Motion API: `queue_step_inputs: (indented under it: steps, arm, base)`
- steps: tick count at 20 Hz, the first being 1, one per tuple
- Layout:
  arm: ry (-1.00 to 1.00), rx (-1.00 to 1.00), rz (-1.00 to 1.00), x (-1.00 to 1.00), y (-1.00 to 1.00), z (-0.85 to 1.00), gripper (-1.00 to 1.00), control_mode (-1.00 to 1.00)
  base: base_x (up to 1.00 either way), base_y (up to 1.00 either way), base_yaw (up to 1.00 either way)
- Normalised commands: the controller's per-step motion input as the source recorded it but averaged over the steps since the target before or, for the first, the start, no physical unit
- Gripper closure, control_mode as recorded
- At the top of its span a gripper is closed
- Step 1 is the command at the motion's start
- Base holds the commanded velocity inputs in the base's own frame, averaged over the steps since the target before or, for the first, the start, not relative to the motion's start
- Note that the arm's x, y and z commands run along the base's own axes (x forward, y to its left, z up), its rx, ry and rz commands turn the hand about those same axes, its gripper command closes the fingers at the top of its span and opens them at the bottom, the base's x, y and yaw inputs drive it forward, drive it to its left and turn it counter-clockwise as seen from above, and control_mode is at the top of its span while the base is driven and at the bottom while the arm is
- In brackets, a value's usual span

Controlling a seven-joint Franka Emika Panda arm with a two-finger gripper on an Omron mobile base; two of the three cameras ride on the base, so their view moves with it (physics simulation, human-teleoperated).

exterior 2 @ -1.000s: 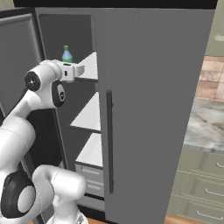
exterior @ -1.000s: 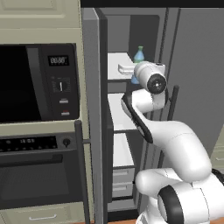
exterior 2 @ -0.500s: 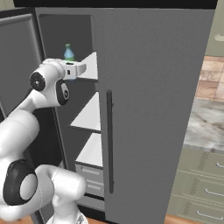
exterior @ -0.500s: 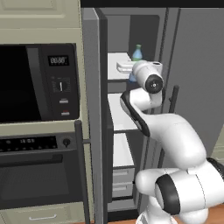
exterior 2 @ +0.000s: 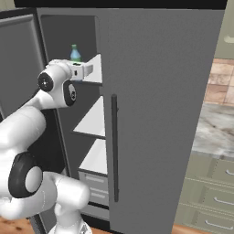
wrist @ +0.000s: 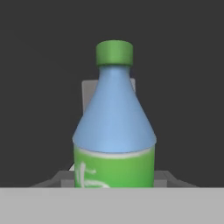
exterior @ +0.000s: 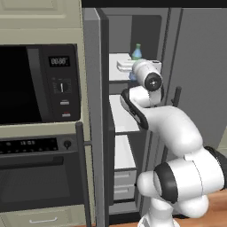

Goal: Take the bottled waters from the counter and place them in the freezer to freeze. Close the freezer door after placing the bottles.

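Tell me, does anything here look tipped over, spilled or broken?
Nothing stands out. The blue bottle with the green cap is upright in the gripper at the top shelf of the open freezer; no spill or damage shows.

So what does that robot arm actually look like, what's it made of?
The arm is a chain of smooth, rounded, glossy white shells, joined by dark black bands at the joints. Round dark caps with small pale centres sit on the sides of the wrist segments. The hand is a boxy white block at the arm's end. I see no loose cables or lettering.
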Motion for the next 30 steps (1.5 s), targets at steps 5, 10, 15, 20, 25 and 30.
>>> queue_step_inputs:
  steps: [5,10,15,20,25,30]
  arm:
    - [0.0,0.0,0.0,0.38,0.0,0.0,1.0,-1.0]
    - [0.0,0.0,0.0,0.48,0.0,0.0,1.0,-1.0]
    - [0.0,0.0,0.0,0.52,0.0,0.0,1.0,-1.0]
    - [0.0,0.0,0.0,0.46,0.0,0.0,1.0,-1.0]
    - [0.0,0.0,0.0,0.05,0.0,-0.13,1.0,-1.0]
    - [0.0,0.0,0.0,0.0,0.0,-0.25,1.0,-1.0]
  base:
    - [0.0,0.0,0.0]
    - [0.0,0.0,0.0]
    - [0.0,0.0,0.0]
    - [0.0,0.0,0.0]
    - [0.0,0.0,0.0]
    - [0.0,0.0,0.0]
